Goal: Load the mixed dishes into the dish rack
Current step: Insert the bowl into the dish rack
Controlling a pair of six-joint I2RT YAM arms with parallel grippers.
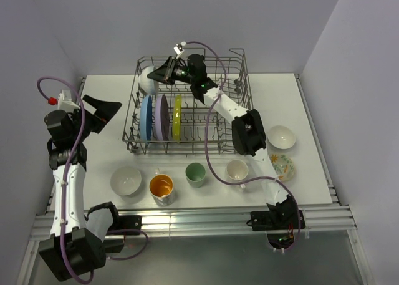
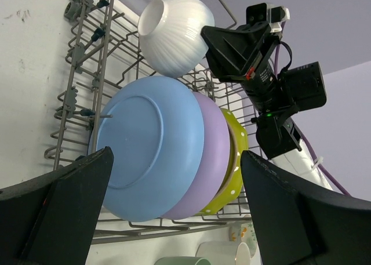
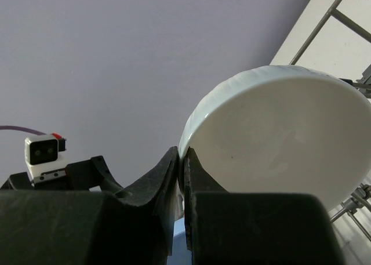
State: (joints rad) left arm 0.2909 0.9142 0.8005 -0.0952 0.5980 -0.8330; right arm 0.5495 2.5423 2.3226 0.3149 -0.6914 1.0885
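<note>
White ribbed bowl (image 1: 147, 78) is pinched by its rim in the right tool (image 1: 161, 73), at the far left corner of the dish rack (image 1: 132, 129). Three plates (image 1: 161, 116) are stood upright inside. The left tool (image 1: 107, 112) is spread wide, left of the rack.
</note>
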